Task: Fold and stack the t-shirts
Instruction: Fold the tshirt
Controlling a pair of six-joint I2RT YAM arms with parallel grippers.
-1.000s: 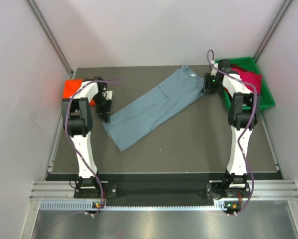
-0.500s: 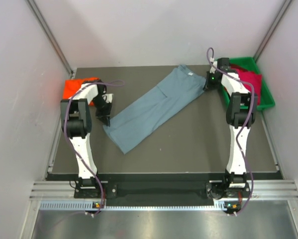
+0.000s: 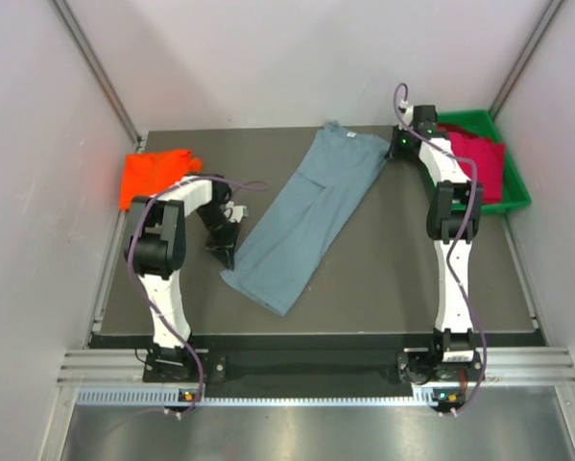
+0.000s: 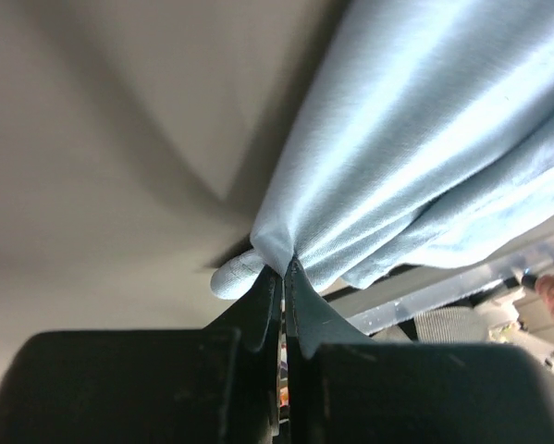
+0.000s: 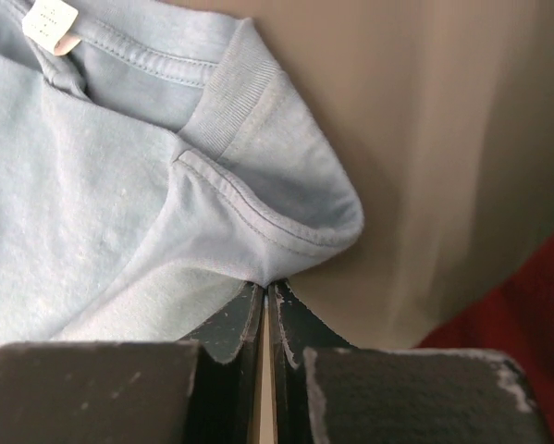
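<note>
A slate blue-grey t-shirt [image 3: 306,216] lies folded in a long strip, slanting from the table's back middle down to the front left. My left gripper [image 3: 224,254] is shut on its lower left corner; the left wrist view shows the cloth [image 4: 415,139] pinched between the closed tips [image 4: 284,269]. At the shirt's top right corner my right gripper [image 3: 395,149] is shut on the shoulder edge [image 5: 286,199] beside the collar, tips [image 5: 266,288] together on the hem. An orange-red t-shirt [image 3: 153,173] lies at the back left. A crimson t-shirt [image 3: 479,161] sits in the bin.
The green plastic bin [image 3: 515,187] stands at the back right corner, just right of my right arm. A white neck label [image 5: 50,20] shows inside the blue shirt's collar. Pale walls close the table on three sides.
Both grippers have closed on the blue-grey shirt. The shirt has swung: its lower end moved right and nearer, its collar end moved left, so the strip lies steeper.
</note>
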